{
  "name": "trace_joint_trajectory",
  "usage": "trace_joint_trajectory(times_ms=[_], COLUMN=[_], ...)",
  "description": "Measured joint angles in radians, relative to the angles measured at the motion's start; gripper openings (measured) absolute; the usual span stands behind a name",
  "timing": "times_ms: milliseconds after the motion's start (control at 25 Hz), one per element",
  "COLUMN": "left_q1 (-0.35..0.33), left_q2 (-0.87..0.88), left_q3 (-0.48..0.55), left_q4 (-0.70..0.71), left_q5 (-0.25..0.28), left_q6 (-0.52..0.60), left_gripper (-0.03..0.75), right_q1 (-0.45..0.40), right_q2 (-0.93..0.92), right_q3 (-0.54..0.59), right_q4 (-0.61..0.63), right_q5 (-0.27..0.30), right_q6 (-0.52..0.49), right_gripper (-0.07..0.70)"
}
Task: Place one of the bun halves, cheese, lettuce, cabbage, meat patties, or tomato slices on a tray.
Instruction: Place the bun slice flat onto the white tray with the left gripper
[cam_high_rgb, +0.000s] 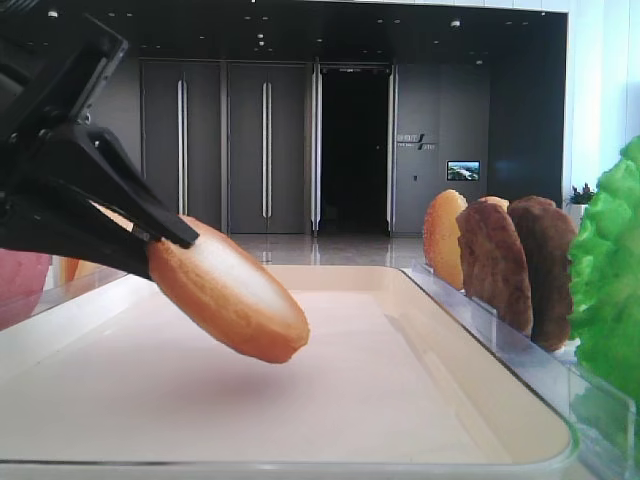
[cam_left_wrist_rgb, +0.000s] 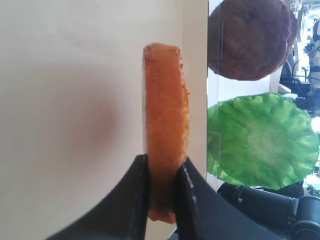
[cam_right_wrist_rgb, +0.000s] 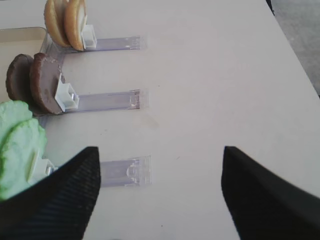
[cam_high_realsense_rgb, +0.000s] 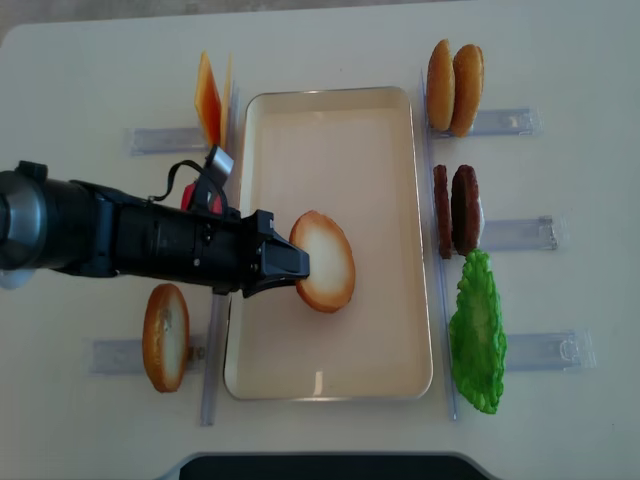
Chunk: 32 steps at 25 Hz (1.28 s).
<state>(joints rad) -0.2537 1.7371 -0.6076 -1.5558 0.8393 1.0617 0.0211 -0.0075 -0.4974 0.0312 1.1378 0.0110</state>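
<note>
We find the left gripper (cam_high_realsense_rgb: 292, 263) with jaws clamped on the edge of a bun half (cam_high_realsense_rgb: 323, 261), held tilted above the tray (cam_high_realsense_rgb: 330, 382), not yet resting. Released from here, we judge it could roll or land on edge. The tray is otherwise bare; clear holders (cam_high_realsense_rgb: 505, 122) keep two buns, meat patties (cam_high_realsense_rgb: 456, 210) and lettuce (cam_high_realsense_rgb: 477, 333). The right gripper (cam_right_wrist_rgb: 160, 195) idles over the tabletop (cam_right_wrist_rgb: 215, 75), jaws apart.

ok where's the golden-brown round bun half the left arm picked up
In the overhead view the golden-brown round bun half hangs tilted over the middle of the cream-white rectangular tray, pinched at its left edge by the left gripper.
</note>
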Motion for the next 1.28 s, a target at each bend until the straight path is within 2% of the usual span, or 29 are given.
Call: trace_joint_trajectory(times_ms=[320, 640, 1000, 1280], left_q1=[-0.022, -0.022, -0.031, -0.031], left_q2=[0.000, 0.004, 0.073, 0.075], left_q3=[0.000, 0.000, -0.009, -0.009], left_q4=[-0.026, -0.034, -0.049, -0.055], left_q5=[-0.044, -0.052, 0.006, 0.007], left_q6=[0.011, 0.011, 0.054, 0.067], left_gripper=[0.109, 0.108, 0.108, 0.108], right_q1=[0.000, 0.000, 0.000, 0.000], right_q2=[0.000, 0.000, 0.000, 0.000], right_q3=[0.000, 0.000, 0.000, 0.000], right_q4=[0.000, 0.000, 0.000, 0.000], right_q5=[0.000, 0.000, 0.000, 0.000], right_q6=[0.000, 0.000, 0.000, 0.000], right_gripper=[0.514, 0.514, 0.514, 0.514])
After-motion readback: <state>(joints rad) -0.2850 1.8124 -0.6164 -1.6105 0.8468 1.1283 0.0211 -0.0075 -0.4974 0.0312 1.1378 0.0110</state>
